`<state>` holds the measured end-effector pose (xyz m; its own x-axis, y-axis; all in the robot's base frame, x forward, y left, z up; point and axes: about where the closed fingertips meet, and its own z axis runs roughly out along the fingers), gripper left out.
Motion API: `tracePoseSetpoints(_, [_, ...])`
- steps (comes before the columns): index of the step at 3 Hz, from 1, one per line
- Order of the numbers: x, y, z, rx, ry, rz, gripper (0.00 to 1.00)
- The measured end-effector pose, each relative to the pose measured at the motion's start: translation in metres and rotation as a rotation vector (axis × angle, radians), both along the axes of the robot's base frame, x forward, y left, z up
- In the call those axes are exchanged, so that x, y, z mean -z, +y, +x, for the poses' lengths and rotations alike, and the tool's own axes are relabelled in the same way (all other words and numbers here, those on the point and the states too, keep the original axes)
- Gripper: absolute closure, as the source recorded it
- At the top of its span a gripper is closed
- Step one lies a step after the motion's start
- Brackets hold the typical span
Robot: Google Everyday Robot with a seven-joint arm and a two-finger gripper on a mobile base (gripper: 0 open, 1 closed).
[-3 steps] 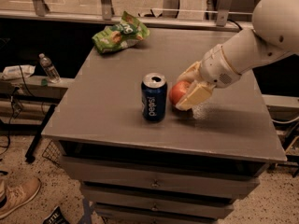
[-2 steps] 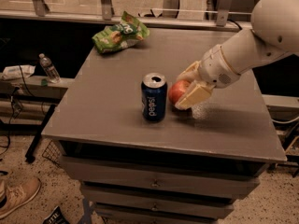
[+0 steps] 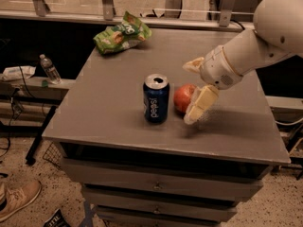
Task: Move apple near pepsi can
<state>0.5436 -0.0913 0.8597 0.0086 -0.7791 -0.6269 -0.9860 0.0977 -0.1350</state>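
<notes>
The dark blue pepsi can point(image 3: 155, 100) stands upright near the middle of the grey table point(image 3: 113, 103). The red-orange apple point(image 3: 182, 97) rests on the table just right of the can, a small gap between them. My gripper point(image 3: 190, 91) reaches in from the right on the white arm and is open. One cream finger point(image 3: 193, 65) is behind the apple and the other finger point(image 3: 200, 104) is in front of it at its right. The fingers stand around the apple without pressing it.
A green snack bag point(image 3: 121, 34) lies at the table's far left corner. Drawers sit under the tabletop. A water bottle point(image 3: 49, 69) stands on a low shelf to the left. A shoe point(image 3: 16, 198) is on the floor at lower left.
The gripper's fingers have spread apart and let go of the apple. The apple stays beside the can. The arm has stayed in about the same place.
</notes>
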Motion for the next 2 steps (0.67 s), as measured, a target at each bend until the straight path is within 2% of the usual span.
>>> tracePoseSetpoints(1, [-0.004,-0.013,-0.001,0.030,-0.015,-0.016,0.00])
tracePoseSetpoints(2, [-0.019,-0.060,-0.003,0.142,-0.045,-0.056,0.00])
